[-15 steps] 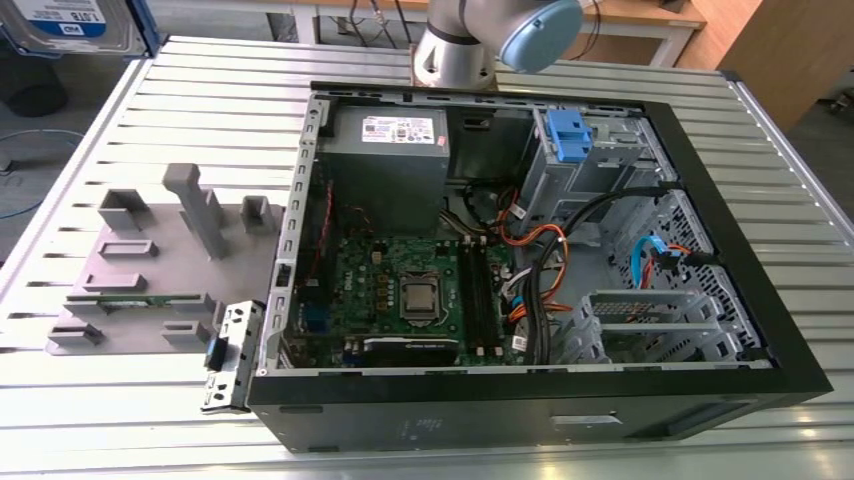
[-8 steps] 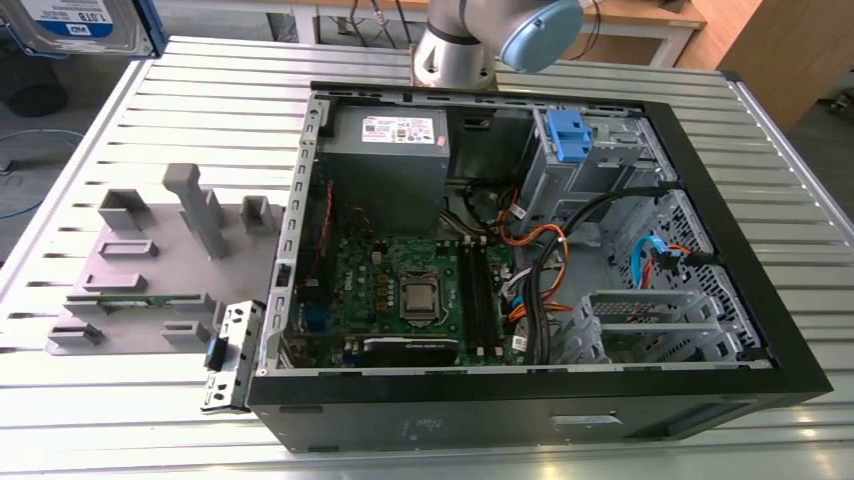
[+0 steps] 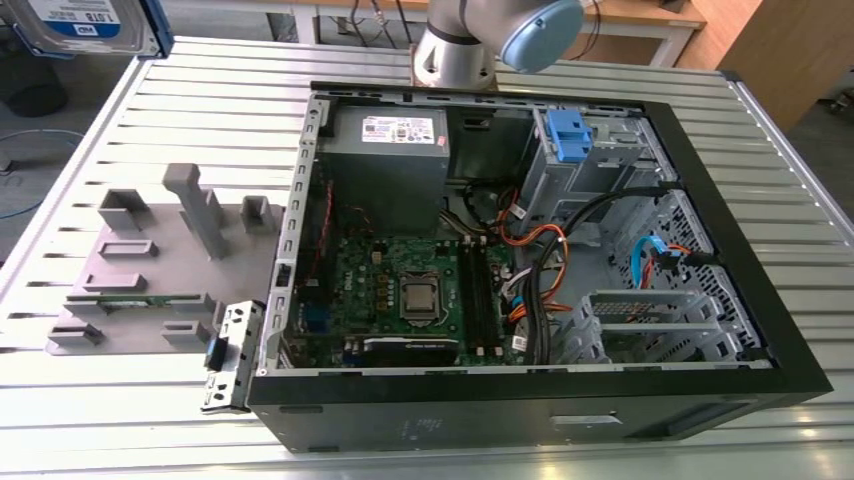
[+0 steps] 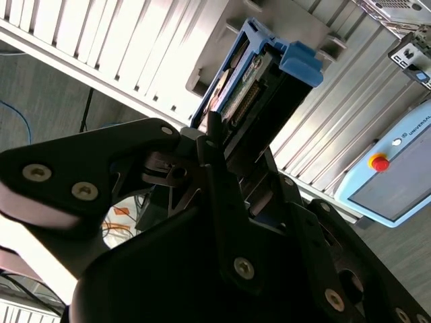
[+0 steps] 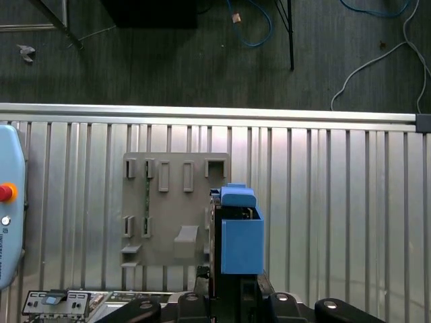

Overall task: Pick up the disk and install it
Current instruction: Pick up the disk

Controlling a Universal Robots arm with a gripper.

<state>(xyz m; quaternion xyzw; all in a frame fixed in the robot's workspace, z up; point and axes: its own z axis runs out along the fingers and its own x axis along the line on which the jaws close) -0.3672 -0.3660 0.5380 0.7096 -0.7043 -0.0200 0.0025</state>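
The disk point(image 3: 87, 25) is off the table and in the gripper point(image 4: 225, 145); the fingers point(image 4: 214, 138) are clamped on its near end, and in both wrist views its long axis runs straight out from them toward the slatted table point(image 5: 337, 202), blue side rails leading. In the first wrist view the disk point(image 5: 239, 235) hangs over the edge of the grey fixture plate point(image 5: 168, 208), clear of its slots; the pick-up looks done (my reading, from the gap beneath it). In the exterior view it sits at the far left, label facing the camera; the open computer case point(image 3: 534, 250) lies well apart toward the exterior view's right. The drive cage point(image 3: 614, 150) stands at the case's far right corner, a bare blue clip point(image 3: 567, 135) in it; orange and black cables point(image 3: 541, 255) trail near its base, and the case wall stands between disk and cage.
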